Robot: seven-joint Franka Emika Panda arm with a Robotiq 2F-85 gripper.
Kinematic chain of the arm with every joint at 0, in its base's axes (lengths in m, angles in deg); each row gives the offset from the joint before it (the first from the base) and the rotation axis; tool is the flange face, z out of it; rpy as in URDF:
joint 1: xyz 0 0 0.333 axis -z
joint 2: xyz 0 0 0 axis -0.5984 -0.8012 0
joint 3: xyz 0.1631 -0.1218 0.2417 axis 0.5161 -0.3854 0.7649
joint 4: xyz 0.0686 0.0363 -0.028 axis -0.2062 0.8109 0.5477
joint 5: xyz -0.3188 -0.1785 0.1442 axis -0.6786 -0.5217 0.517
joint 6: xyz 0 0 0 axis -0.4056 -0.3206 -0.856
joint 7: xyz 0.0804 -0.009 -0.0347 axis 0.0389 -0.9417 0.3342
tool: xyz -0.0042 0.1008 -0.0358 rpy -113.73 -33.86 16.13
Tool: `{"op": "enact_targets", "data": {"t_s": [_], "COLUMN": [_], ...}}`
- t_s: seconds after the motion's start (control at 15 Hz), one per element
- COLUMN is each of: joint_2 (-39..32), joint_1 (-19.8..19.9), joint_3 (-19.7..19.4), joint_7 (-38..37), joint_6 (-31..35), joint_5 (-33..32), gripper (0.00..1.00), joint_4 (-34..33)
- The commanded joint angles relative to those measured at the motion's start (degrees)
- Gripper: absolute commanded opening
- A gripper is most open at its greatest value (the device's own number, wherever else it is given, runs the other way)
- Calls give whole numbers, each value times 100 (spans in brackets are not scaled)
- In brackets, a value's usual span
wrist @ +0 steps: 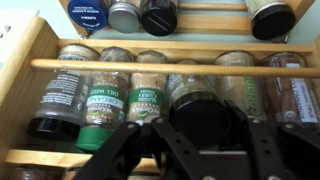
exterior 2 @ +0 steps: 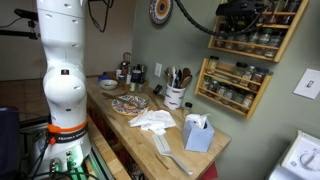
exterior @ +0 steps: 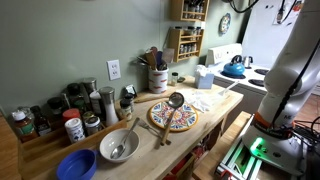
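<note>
Spice jar with the black cap (wrist: 195,103) stands about the middle of the lower row in the wrist view, and my hand (wrist: 192,130) is right in front of it

Its home, the wooden spice rack (exterior 2: 255,38), hangs high on the wall in an exterior view, well above the worktop (exterior 2: 150,135). That is why my arm is stretched up and I come at the jars at a slant, from the front and above

A thin wooden rail (wrist: 170,66) runs across the front of the row low down on the jars. I take it to be there to stop them tipping out, and it leaves me only the part of the jar above it to get hold of

The jars stand packed side by side, a green-labelled jar (wrist: 148,98) just beside mine on one side and a pale jar (wrist: 240,92) on the other, so there is little room to slip in between

My fingers (wrist: 128,150) reach in on either side of the black-capped jar, above the rail. They are close about it, but I cannot tell whether the pads press on it or stand just off it
</note>
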Motion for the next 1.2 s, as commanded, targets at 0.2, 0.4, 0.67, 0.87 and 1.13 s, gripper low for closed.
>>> {"op": "enact_targets", "data": {"t_s": [0.2, 0.4, 0.67, 0.87, 1.13], "joint_2": [245, 382, 553, 686, 1025], "joint_1": [121, 118, 97, 75, 32], "joint_3": [16, -7, -46, -93, -119], "joint_7": [302, 344, 336, 299, 282], "joint_6": [-181, -157, -116, -291, -1015], "joint_5": [363, 462, 517, 617, 525], "gripper": [31, 31, 31, 31, 31], "joint_4": [28, 108, 204, 270, 429]}}
